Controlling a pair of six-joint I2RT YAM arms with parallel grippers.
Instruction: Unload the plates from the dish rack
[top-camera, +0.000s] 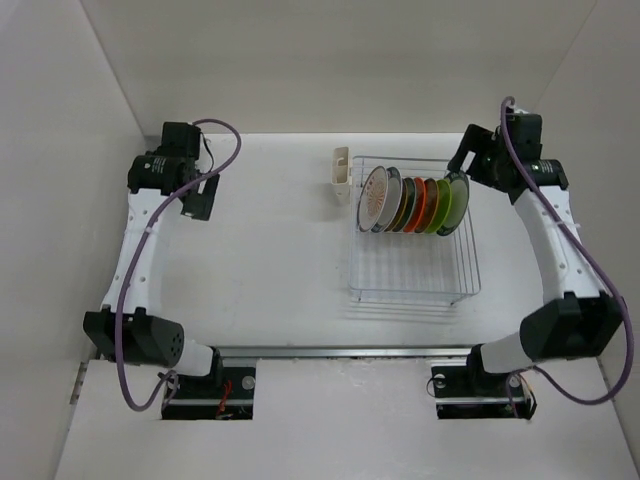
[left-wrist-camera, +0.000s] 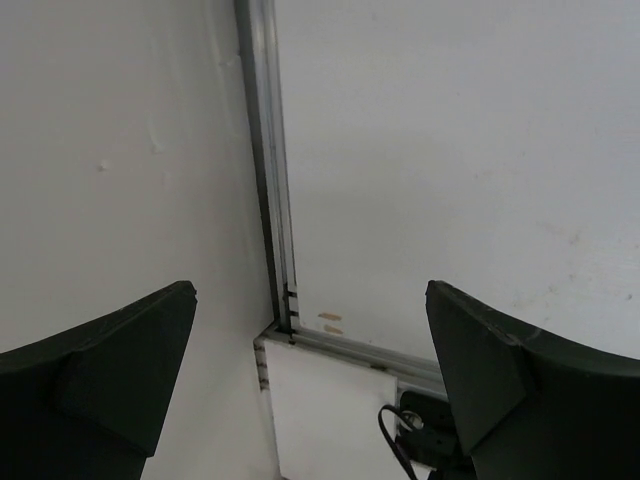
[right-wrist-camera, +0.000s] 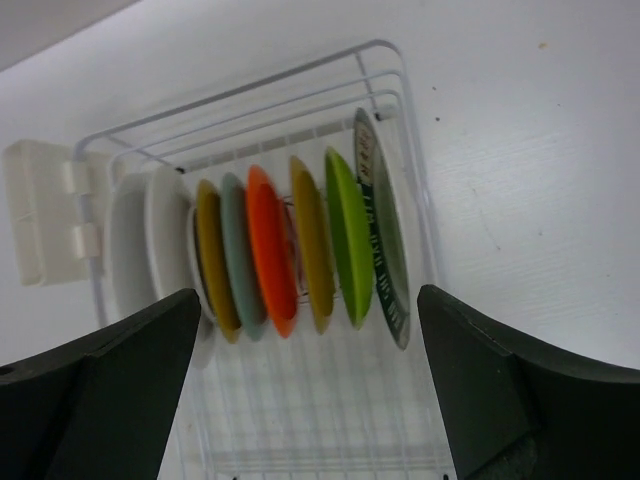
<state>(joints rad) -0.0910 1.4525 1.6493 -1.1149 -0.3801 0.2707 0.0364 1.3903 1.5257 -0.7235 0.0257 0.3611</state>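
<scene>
Plates (top-camera: 415, 203) stood on edge in a row at the rack's (top-camera: 415, 285) far end, by the cup holder (top-camera: 341, 168). Right gripper (right-wrist-camera: 307, 293) hovered near the row's right end, wide open, empty. Left gripper (left-wrist-camera: 310, 290) also wide open, empty, over the table (top-camera: 270, 260), well apart.

The left gripper (left-wrist-camera: 310, 297) has its two dark fingers (left-wrist-camera: 110, 370) spread wide apart, and in the gap between them a metal rail (left-wrist-camera: 262, 150) runs down, then bends toward the finger on the view's right, passing two small orange marks (left-wrist-camera: 331, 322), with a black cable (left-wrist-camera: 392, 435) just beside that finger.
</scene>
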